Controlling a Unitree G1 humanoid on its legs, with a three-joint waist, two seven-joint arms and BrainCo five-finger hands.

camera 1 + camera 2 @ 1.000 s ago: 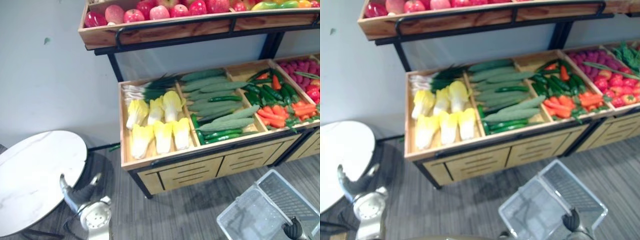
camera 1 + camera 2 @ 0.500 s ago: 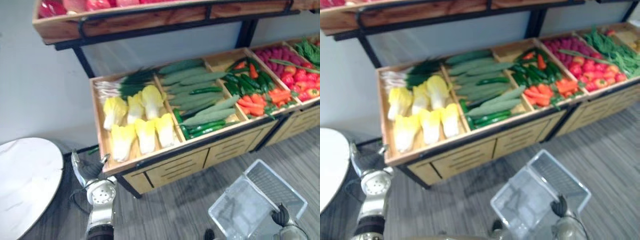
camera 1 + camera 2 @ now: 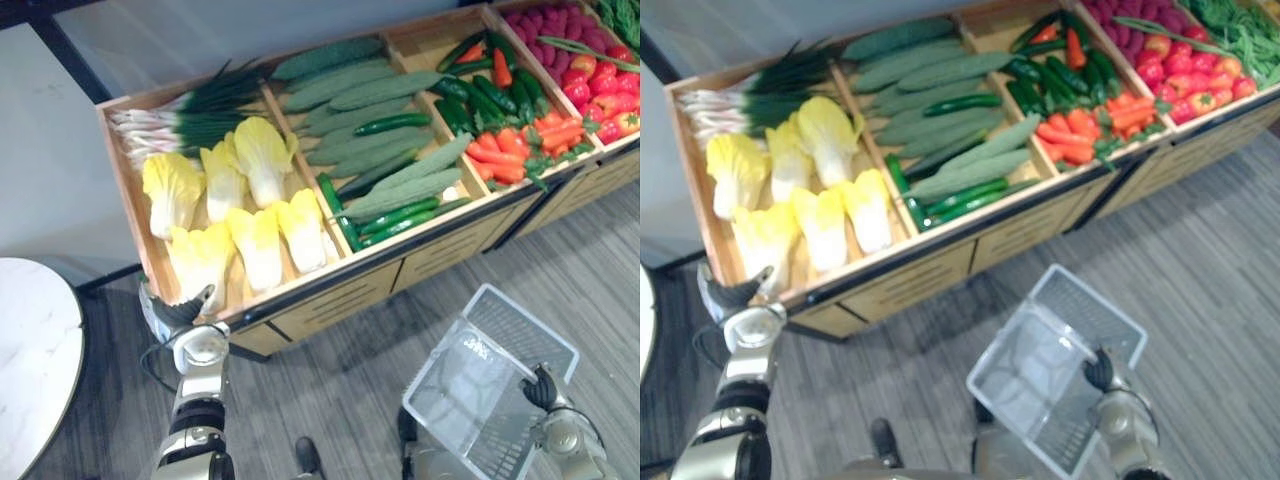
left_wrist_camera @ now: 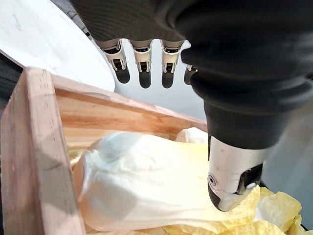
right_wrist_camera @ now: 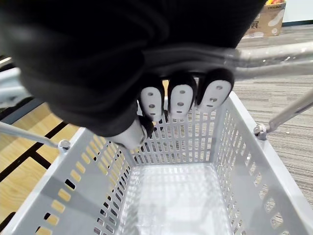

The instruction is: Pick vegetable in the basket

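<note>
Several yellow napa cabbages (image 3: 255,245) lie in the left compartment of the wooden crate (image 3: 300,292). My left hand (image 3: 182,312) is open at the crate's front left corner, beside the nearest cabbage (image 4: 146,191). Its straight fingers (image 4: 142,63) are outside the crate's left wall and the thumb (image 4: 234,181) rests on that cabbage's leaves. My right hand (image 3: 540,388) is shut on the grey handle (image 5: 274,56) of an empty white mesh basket (image 3: 520,318), held low over the floor in front of the crate.
Spring onions (image 3: 180,115) lie behind the cabbages. Cucumbers (image 3: 380,130) fill the middle compartment, with green peppers and carrots (image 3: 510,140) to the right and red vegetables (image 3: 590,80) beyond. A white round table (image 3: 30,360) stands at the left.
The camera has tipped down and come closer to the crate. My left hand has risen from beside the table to the crate's front left corner. The right hand still holds the basket.
</note>
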